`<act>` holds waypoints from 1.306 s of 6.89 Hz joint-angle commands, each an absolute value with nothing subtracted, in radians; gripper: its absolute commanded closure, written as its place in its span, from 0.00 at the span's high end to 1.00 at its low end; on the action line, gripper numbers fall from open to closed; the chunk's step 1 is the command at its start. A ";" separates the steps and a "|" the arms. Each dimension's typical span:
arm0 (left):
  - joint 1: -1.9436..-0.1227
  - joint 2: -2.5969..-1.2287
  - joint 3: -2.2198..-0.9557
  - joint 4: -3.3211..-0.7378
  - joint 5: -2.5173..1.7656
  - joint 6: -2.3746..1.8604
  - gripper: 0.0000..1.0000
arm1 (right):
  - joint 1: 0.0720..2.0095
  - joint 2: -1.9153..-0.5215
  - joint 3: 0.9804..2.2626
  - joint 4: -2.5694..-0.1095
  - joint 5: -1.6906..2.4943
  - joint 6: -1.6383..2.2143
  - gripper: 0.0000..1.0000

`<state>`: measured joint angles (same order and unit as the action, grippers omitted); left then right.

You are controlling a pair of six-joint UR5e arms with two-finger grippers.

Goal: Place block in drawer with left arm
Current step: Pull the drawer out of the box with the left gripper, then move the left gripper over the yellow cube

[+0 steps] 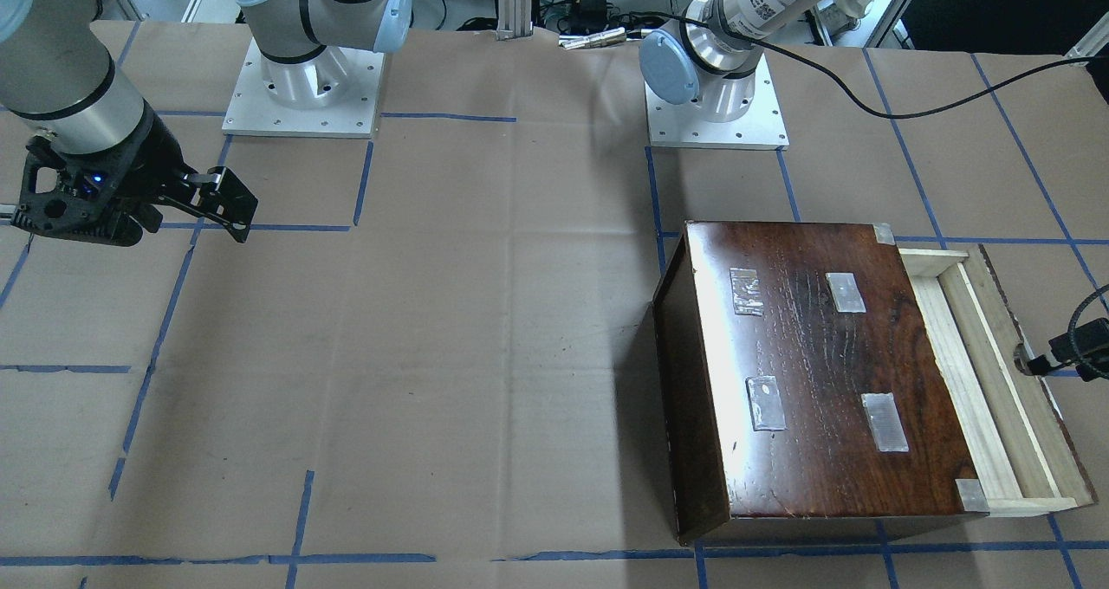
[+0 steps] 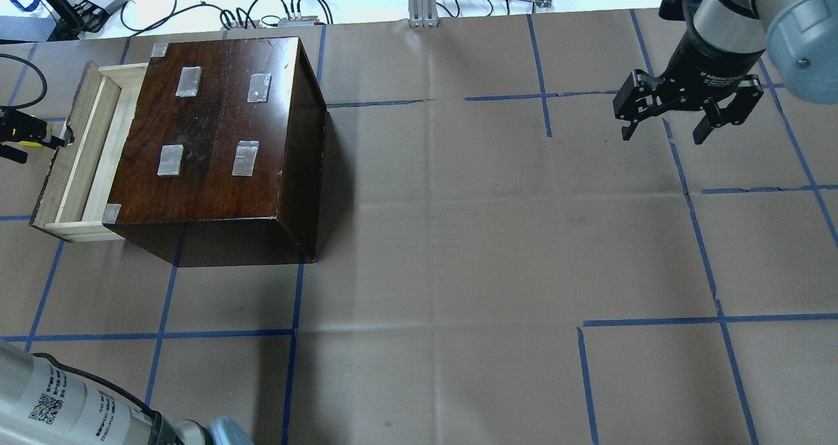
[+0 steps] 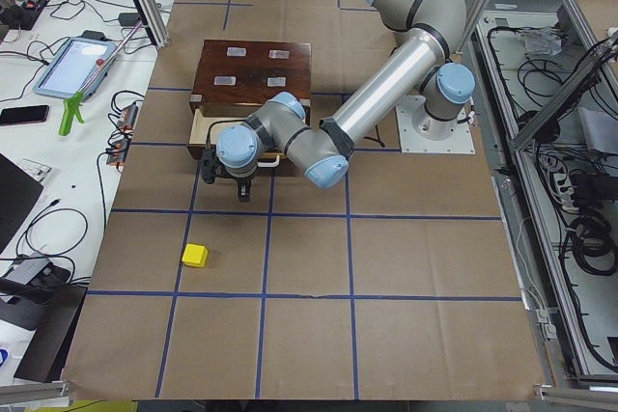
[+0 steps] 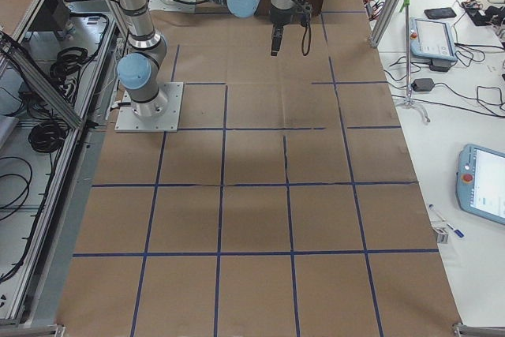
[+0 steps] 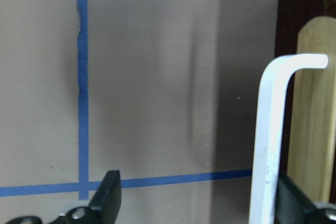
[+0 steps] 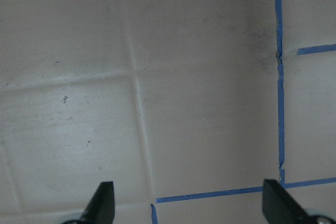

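Left pincer [image 5: 202, 195] was wide open, empty, beside drawer [image 1: 979, 372] handle [image 5: 268, 129]. Block [image 3: 195, 256] lay on table [image 1: 520, 355], lower left of left-side view, well apart. Risk: drawer only partly out, so block could catch rim.

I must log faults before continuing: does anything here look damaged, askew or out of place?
Nothing stands out. The drawer sits partly open and straight in the wooden box; the block lies flat on the table, outside the drawer.

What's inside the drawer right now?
The pulled-out part of the drawer shows only bare pale wood; its back is hidden under the box. The block lies on the table.
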<state>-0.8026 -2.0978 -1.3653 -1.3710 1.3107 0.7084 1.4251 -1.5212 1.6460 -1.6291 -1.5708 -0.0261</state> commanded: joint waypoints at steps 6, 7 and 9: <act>-0.799 -2.083 -1.206 -1.373 1.443 0.707 0.99 | 1.425 -1.522 1.646 -1.629 -1.571 -0.026 1.00; -0.799 -2.135 -1.130 -1.377 1.448 0.707 0.99 | 1.425 -1.522 1.646 -1.629 -1.571 -0.026 1.00; -0.799 -2.265 -0.950 -1.393 1.459 0.710 0.99 | 1.425 -1.522 1.646 -1.629 -1.571 -0.026 1.00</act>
<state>-0.7991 -2.1868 -1.0594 -1.3854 1.4496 0.7085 1.4251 -1.5212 1.6459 -1.6290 -1.5708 -0.0261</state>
